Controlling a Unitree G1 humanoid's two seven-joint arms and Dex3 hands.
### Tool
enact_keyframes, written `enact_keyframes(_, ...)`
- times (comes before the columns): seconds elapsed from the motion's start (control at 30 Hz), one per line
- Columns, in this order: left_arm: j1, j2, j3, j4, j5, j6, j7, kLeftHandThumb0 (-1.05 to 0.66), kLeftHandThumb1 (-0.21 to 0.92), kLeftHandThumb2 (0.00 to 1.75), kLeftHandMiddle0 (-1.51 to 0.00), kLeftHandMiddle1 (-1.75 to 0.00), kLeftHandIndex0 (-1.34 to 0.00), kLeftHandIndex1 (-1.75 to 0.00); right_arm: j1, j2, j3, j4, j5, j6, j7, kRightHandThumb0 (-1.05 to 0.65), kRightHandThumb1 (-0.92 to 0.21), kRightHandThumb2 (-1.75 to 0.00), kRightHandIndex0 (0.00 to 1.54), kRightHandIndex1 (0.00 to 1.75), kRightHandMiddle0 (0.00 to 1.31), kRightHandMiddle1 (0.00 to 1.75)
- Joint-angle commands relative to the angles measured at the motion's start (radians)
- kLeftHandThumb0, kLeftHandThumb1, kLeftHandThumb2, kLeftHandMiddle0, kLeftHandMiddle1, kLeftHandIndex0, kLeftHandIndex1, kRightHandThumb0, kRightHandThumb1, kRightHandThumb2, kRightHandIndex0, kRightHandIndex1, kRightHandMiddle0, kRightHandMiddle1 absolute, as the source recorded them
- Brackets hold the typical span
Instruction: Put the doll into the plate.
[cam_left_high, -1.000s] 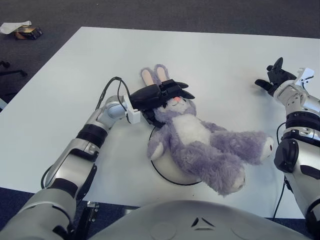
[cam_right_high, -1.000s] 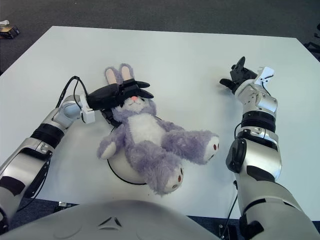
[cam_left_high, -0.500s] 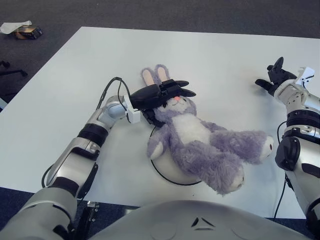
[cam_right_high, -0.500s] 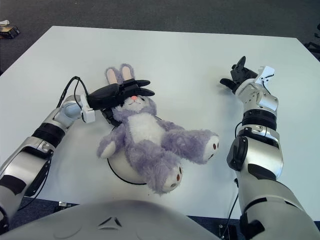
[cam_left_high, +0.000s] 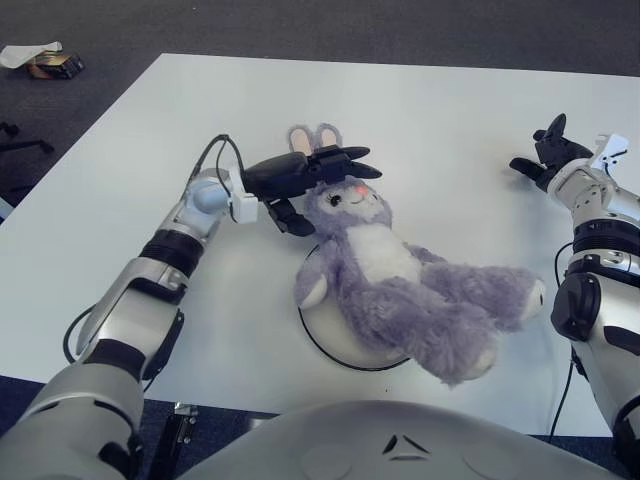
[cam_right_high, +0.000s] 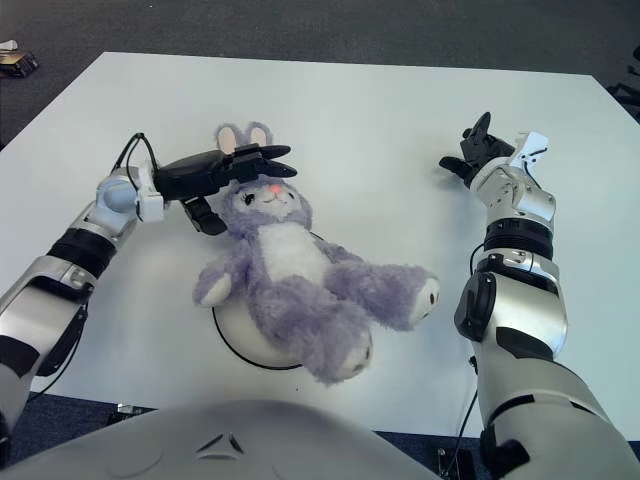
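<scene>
A purple plush bunny doll (cam_left_high: 400, 280) with a white belly lies on its back across a white plate with a black rim (cam_left_high: 322, 338), its torso over the plate, its legs stretching right onto the table. My left hand (cam_left_high: 325, 190) hovers at the doll's head. Its black fingers (cam_left_high: 340, 158) reach over the ears and the thumb points down left of the head. The fingers are spread and hold nothing. The doll's face shows uncovered. My right hand (cam_right_high: 472, 150) shows idle at the far right of the table, fingers relaxed.
The white table (cam_left_high: 420, 100) stretches wide behind the doll. Its near edge runs just below the plate. A small box and a white scrap (cam_left_high: 40, 60) lie on the dark carpet beyond the far left corner.
My left hand has lifted off the doll's face and drawn back to the left, its fingers opening. The doll's head is now uncovered and has tipped slightly. The right hand has not moved.
</scene>
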Motion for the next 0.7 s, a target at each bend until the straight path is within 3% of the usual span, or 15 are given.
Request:
enact_keyframes(0.0, -0.044, 0.017, -0.020, 0.005, -0.084, 0.011, -0.133, -1.05, 0.92, 0.72, 0.00, -0.01, 0.00, -0.36, 0.001, -0.001, 0.002, 0.025, -0.006, 0.005, -0.001, -0.73, -0.92, -0.84, 0.41, 1.75, 0.00, 1.68)
enact_keyframes(0.17, -0.095, -0.002, -0.026, 0.027, -0.223, 0.018, -0.347, -1.05, 0.92, 0.66, 0.00, 0.00, 0.00, -0.21, -0.003, -0.001, 0.000, 0.035, -0.003, 0.005, 0.002, -0.73, -0.92, -0.84, 0.42, 1.75, 0.00, 1.69)
enact_keyframes(0.27, -0.117, -0.033, 0.001, 0.025, -0.399, 0.176, -0.615, -1.05, 0.92, 0.64, 0.00, 0.00, 0.00, -0.10, -0.007, -0.004, 0.007, 0.044, -0.008, 0.007, 0.005, -0.73, -0.92, -0.84, 0.41, 1.75, 0.00, 1.69)
enact_keyframes(0.4, -0.133, -0.055, 0.050, 0.045, -0.489, 0.310, -0.779, -1.05, 0.92, 0.63, 0.00, 0.00, 0.00, -0.02, -0.006, -0.006, 0.012, 0.046, -0.011, 0.008, 0.009, -0.72, -0.92, -0.84, 0.40, 1.75, 0.00, 1.68)
enact_keyframes(0.5, -0.144, -0.020, 0.090, 0.114, -0.444, 0.349, -0.784, -1.05, 0.92, 0.71, 0.00, 0.00, 0.00, -0.01, -0.003, -0.006, 0.018, 0.045, -0.013, 0.006, 0.013, -0.72, -0.92, -0.85, 0.41, 1.75, 0.00, 1.68)
enact_keyframes(0.57, -0.179, 0.024, 0.069, 0.142, -0.324, 0.413, -0.721, -1.05, 0.92, 0.79, 0.00, 0.00, 0.00, 0.00, -0.001, -0.003, 0.021, 0.042, -0.013, 0.006, 0.011, -0.71, -0.92, -0.85, 0.41, 1.75, 0.00, 1.67)
enact_keyframes(0.67, -0.242, 0.104, 0.057, 0.203, -0.209, 0.545, -0.733, -1.05, 0.92, 0.93, 0.00, 0.00, 0.00, 0.00, 0.000, -0.002, 0.025, 0.045, -0.014, 0.005, 0.008, -0.71, -0.92, -0.86, 0.41, 1.75, 0.00, 1.67)
